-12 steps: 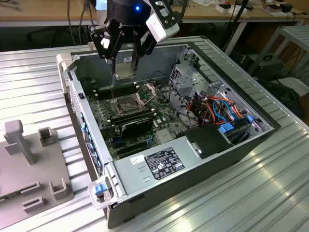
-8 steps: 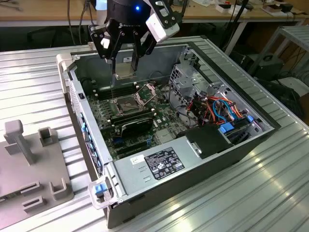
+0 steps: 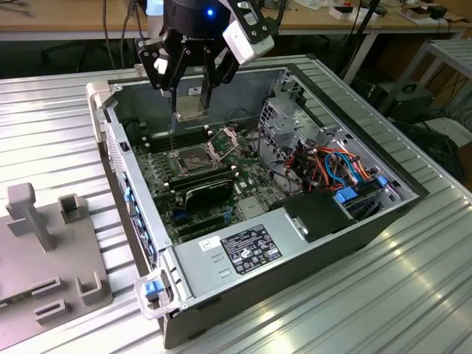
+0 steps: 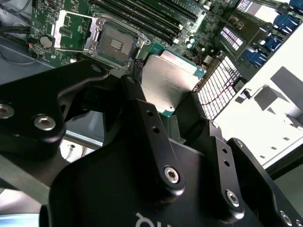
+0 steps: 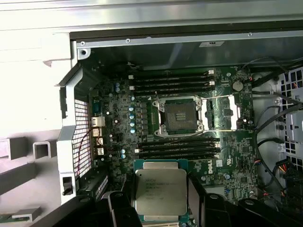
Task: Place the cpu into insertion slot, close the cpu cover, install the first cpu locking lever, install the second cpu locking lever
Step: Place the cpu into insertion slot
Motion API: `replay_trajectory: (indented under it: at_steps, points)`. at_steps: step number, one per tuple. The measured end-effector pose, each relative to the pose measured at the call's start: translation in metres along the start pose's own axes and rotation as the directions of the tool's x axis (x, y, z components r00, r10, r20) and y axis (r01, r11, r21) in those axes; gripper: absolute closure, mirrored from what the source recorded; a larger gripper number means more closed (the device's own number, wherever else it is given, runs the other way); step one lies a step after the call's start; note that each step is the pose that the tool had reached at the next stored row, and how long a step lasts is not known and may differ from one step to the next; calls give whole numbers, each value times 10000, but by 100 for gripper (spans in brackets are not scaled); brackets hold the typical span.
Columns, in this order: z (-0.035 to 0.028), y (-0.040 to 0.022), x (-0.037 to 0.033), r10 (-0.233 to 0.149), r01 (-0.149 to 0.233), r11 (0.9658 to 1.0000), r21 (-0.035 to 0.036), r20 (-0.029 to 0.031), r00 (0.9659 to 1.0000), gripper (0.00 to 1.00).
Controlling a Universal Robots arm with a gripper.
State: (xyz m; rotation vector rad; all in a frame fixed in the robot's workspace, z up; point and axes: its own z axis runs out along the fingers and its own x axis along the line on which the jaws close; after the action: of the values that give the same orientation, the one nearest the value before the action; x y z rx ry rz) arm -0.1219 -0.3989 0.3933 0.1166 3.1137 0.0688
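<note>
One cpu point(image 5: 160, 191): your pincer point(image 3: 190, 108) grips it between its fingers.
Insertion slot point(image 3: 193, 158): at six o'clock from your pincer in the exterior view, apart.

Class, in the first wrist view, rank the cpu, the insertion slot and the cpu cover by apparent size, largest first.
1. cpu, though it sits nearer the camera, which makes it look bigger.
2. insertion slot and cpu cover: they look about alike, so unranked.

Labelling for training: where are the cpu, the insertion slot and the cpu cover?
cpu point(image 5: 160, 191): first wrist view, centre of its metal top.
insertion slot point(image 5: 180, 116): first wrist view, middle of pin field.
cpu cover point(image 5: 207, 113): first wrist view, frame bar nearest slot.
</note>
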Motion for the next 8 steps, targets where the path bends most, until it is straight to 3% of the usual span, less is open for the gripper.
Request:
replay_trajectory:
  at_steps: [3,6,8]
  points:
    - [0,0,0,27,-27,10000,0,1,10000,46]
    - [9,1,-3,573,-573,9984,13,26,9984,46]
    - [16,1,-2,960,-960,9954,20,44,9954,46]
